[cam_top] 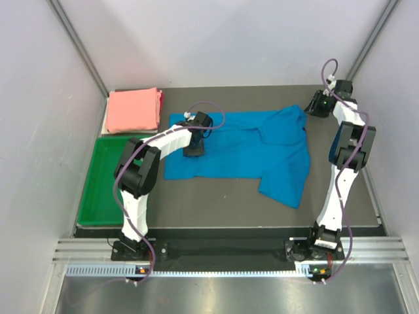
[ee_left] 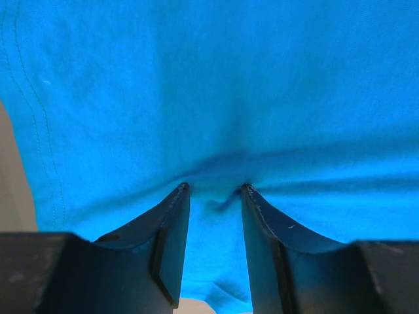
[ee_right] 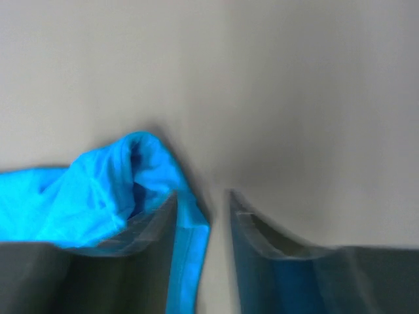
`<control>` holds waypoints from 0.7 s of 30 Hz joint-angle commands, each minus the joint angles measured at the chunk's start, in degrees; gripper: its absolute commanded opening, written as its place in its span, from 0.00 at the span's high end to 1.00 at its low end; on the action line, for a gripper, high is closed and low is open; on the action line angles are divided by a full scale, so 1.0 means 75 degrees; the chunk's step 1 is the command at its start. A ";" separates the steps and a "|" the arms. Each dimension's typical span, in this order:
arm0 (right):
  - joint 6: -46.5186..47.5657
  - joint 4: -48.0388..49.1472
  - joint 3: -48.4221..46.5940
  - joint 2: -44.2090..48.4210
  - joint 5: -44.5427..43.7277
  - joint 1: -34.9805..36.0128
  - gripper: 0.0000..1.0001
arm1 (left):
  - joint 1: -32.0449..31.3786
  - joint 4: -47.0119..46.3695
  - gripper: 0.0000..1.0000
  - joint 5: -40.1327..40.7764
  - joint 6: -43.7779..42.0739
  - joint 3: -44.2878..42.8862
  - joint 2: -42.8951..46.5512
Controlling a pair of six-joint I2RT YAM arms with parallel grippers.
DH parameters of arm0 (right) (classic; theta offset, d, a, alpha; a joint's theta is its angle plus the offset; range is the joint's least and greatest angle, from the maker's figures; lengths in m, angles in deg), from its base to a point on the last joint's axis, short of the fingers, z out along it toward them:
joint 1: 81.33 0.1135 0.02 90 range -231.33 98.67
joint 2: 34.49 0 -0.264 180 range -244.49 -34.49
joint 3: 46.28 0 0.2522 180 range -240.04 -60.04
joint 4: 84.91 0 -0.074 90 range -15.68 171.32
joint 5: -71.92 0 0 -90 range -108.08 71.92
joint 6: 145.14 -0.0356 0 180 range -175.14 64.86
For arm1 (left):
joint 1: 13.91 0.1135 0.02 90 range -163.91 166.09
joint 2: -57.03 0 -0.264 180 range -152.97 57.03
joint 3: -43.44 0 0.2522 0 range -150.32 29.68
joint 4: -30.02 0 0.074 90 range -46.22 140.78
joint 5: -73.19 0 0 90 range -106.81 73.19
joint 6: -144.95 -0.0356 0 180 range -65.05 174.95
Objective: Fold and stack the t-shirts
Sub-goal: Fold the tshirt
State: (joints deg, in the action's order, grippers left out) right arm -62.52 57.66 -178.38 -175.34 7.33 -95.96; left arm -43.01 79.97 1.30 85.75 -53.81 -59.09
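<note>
The blue t-shirt [cam_top: 242, 147] lies spread across the dark table, its right side folded over and hanging toward the front. My left gripper [cam_top: 194, 149] presses down on the shirt's left part. In the left wrist view its jaws [ee_left: 215, 188] stand apart, with blue cloth [ee_left: 209, 85] puckered between the tips. My right gripper [cam_top: 313, 106] is at the shirt's far right corner. Its jaws [ee_right: 203, 193] are open, and a blue hem [ee_right: 85, 196] lies loose against the left finger. The pink t-shirt [cam_top: 133, 110] rests folded at the far left.
A green plastic tray [cam_top: 98, 183] sits at the left edge, in front of the pink t-shirt. White walls close in the table on the left, back and right. The arm bases stand on a metal rail along the near edge.
</note>
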 commanded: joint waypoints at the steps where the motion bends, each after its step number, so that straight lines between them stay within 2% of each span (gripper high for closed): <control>1: -0.0968 -0.0032 0.0412 0.1259 -0.0890 -0.0006 0.58 | 0.0130 0.0413 0.57 0.0258 -0.0169 -0.0130 0.0129; 3: -0.1673 -0.0313 0.0929 0.2181 -0.1381 -0.0064 0.52 | 0.0130 0.0554 0.56 0.0129 -0.0462 -0.0341 0.0491; 4: -0.2373 -0.0407 0.1500 0.2512 -0.1535 -0.0088 0.50 | 0.0130 0.0786 0.56 0.0082 -0.0533 -0.0423 0.0598; 7: -0.3406 -0.1401 0.2532 0.3789 -0.2483 -0.0053 0.49 | 0.0177 0.0953 0.55 -0.0187 -0.0767 -0.0366 0.1032; 9: -0.3796 -0.2292 0.3108 0.4782 -0.2963 0.0005 0.50 | 0.0469 0.0871 0.55 -0.0865 -0.0756 0.0044 0.1475; 11: -0.4206 -0.2783 0.4302 0.5535 -0.3222 0.0099 0.50 | 0.0949 0.0522 0.55 -0.2067 -0.0698 0.0627 0.1839; 13: -0.4604 -0.3148 0.5459 0.6637 -0.3890 0.0181 0.50 | 0.1254 0.0286 0.53 -0.2646 -0.0791 0.0934 0.2379; 15: -0.4874 -0.3722 0.6166 0.7584 -0.4543 0.0240 0.51 | 0.1314 0.0191 0.49 -0.2486 -0.0768 0.1193 0.2730; 16: -0.5003 -0.3887 0.6843 0.7845 -0.4594 0.0240 0.52 | 0.1418 0.0214 0.48 -0.2473 -0.0745 0.1240 0.2802; 21: -0.5040 -0.4427 0.8406 0.9110 -0.4443 0.0614 0.55 | 0.2005 0.0636 0.48 -0.2379 0.0168 0.1533 0.3036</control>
State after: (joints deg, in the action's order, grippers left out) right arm -97.53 30.41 -120.09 -110.16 -23.38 -93.91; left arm -29.61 83.95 -14.70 83.04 -44.28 -38.28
